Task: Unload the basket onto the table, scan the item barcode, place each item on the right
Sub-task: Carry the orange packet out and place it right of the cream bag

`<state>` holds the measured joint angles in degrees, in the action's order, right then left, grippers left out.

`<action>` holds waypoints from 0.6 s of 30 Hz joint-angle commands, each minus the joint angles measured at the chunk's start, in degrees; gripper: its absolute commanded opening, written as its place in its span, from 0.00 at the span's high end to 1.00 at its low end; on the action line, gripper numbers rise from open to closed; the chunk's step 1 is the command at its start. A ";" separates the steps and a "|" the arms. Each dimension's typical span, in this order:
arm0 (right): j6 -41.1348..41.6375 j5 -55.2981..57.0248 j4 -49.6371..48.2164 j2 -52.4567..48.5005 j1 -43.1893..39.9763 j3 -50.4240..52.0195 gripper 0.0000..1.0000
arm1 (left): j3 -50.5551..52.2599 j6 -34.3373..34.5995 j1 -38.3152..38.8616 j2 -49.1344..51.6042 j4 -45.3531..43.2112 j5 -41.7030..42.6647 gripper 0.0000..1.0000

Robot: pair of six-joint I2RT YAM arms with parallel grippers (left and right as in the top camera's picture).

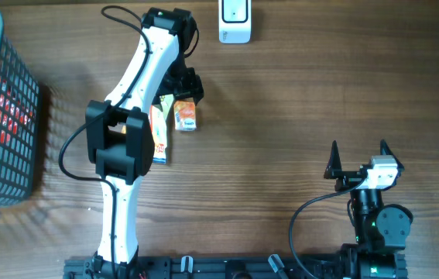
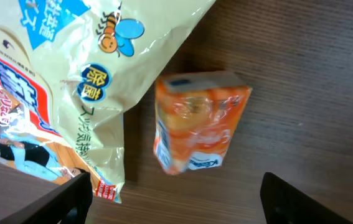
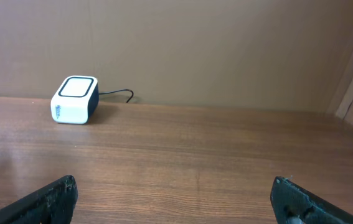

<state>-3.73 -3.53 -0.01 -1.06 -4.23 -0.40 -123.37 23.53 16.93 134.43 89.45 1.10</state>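
Overhead view: the left pincer (image 1: 182, 91) hangs above the wooden surface (image 1: 296, 101), directly over the upper end of the orange carton (image 1: 186, 116). Its jaws stand spread and grip nothing. The orange carton lies flat on the surface, just beside a snack bag (image 1: 159, 136), most of which is hidden under the white left arm (image 1: 138, 85). The scanner (image 1: 234, 20) sits at the far edge of the surface, well apart from the orange carton. A grey wire basket (image 1: 6, 93) holding red packs (image 1: 2, 116) stands at the left edge. The right pincer (image 1: 358, 157) is positioned near the robot base on the right, jaws spread wide with nothing between them. Left wrist view: the orange carton lies on its side in mid-frame, wrapped in glossy film (print too blurred to read). The edge of the snack bag is close alongside; whether the two touch cannot be told. The fingertips (image 2: 70, 199) appear at the lower corners, far apart and clear of the orange carton. Right wrist view: the scanner, white with a dark band, rests at the far left before a plain wall (image 3: 226, 50), with a thin cable (image 3: 119, 93) leading from its rear. The two fingers (image 3: 51, 199) show at the lower corners, with bare wood between them
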 commanded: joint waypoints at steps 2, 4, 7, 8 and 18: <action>0.83 0.55 -0.09 0.26 -0.28 0.11 0.00 | -0.35 -2.60 -0.11 -0.02 2.69 -0.76 0.16; 0.85 0.55 -0.09 0.26 -0.28 0.11 0.00 | -0.98 -3.78 -0.42 -0.79 4.52 -0.76 0.16; 0.85 0.55 -0.09 0.26 -0.28 0.11 0.00 | -3.54 -3.87 -1.40 -2.75 7.04 -1.03 0.13; 0.85 0.55 -0.09 0.26 -0.28 0.11 0.00 | -4.70 -3.89 -1.88 -3.69 7.10 -1.01 0.00; 0.85 0.55 -0.09 0.26 -0.28 0.11 0.00 | -16.44 -3.28 -13.20 -20.37 6.97 -7.21 0.00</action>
<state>-3.73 -3.53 -0.01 -1.06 -4.23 -0.40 -134.85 20.38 9.56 124.44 96.20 -2.35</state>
